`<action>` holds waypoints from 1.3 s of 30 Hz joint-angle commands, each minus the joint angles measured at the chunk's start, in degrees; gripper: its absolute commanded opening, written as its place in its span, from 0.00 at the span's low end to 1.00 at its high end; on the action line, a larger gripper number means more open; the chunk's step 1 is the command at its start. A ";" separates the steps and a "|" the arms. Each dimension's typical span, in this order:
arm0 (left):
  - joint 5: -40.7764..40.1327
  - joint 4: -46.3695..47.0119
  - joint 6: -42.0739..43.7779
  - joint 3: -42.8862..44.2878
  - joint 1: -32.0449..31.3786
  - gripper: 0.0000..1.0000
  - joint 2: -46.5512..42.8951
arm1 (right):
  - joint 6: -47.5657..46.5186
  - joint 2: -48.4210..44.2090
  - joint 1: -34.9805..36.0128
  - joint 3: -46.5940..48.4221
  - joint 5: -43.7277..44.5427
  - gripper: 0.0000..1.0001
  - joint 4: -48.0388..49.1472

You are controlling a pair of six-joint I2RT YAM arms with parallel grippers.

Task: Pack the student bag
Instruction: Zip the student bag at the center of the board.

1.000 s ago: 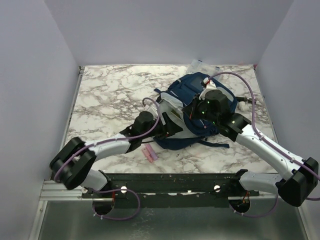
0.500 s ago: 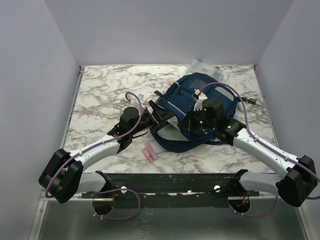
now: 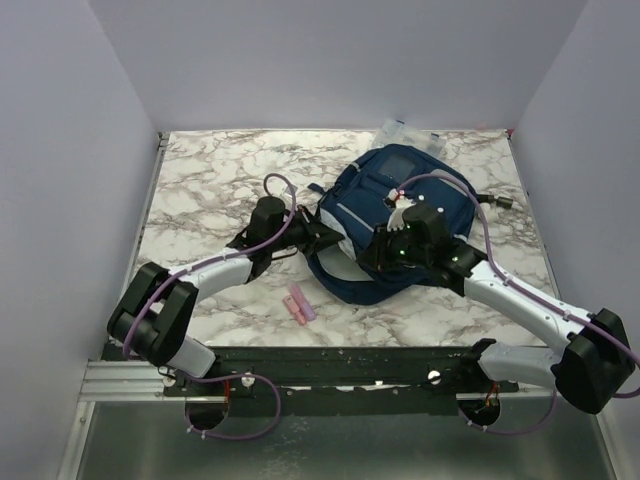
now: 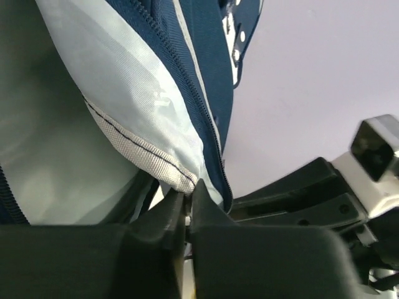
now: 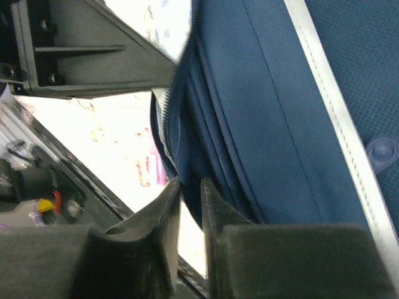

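The student bag, navy with grey stripes, lies at the middle right of the marble table. My left gripper is at the bag's left edge. In the left wrist view it is shut on the stitched edge of the pale lining, beside the zip. My right gripper hangs over the bag's near side. In the right wrist view its jaws stand a narrow slit apart against a fold of blue fabric, and the bright table shows through the gap.
A small pink block lies on the table near the front edge, left of the bag, and shows in the right wrist view. A clear plastic box sits behind the bag at the back edge. White walls close in three sides.
The bag lies in about the same place as before. My left gripper moved to the bag's left edge and shut on the lining. The right jaws have parted slightly.
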 commanded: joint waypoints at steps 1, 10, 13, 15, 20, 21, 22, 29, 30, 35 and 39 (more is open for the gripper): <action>4.16 2.91 3.53 4.83 5.10 0.00 -0.29 | -1.27 -1.26 -0.07 -0.60 6.92 0.34 -1.77; 15.15 2.29 -5.17 7.69 11.90 0.00 4.00 | 4.47 -13.24 -8.41 -12.20 21.71 0.81 4.77; 16.54 0.85 -5.92 8.18 13.57 0.00 4.39 | 6.54 -15.46 -12.17 -18.19 20.30 0.81 9.41; 17.19 -0.25 -4.97 9.09 14.64 0.00 4.57 | 8.80 -15.63 -12.82 -21.39 21.15 0.80 10.33; 18.54 -0.26 -5.61 9.10 15.49 0.00 3.76 | 13.22 -16.67 -12.82 -26.06 23.41 0.70 7.72; 19.19 -0.24 -5.83 9.29 15.80 0.00 3.77 | 12.71 -17.47 -12.84 -27.26 23.12 0.70 8.62; 20.03 -0.25 -5.92 9.46 16.26 0.00 3.69 | 12.43 -18.38 -12.83 -27.95 22.95 0.71 9.17; 22.24 -0.26 -6.18 9.91 19.72 0.00 3.67 | 11.85 -25.43 -12.86 -27.98 19.65 0.83 6.18; 22.59 -0.17 -6.23 10.01 19.87 0.00 3.71 | 12.50 -24.05 -12.85 -27.86 19.83 0.83 5.99; 23.54 0.24 -6.76 9.33 21.52 0.00 3.67 | 11.69 -13.86 -12.79 -26.09 16.75 0.80 8.77; 24.40 1.99 -8.02 8.97 21.75 0.00 3.97 | 10.39 -10.43 -12.83 -27.79 8.85 0.72 16.71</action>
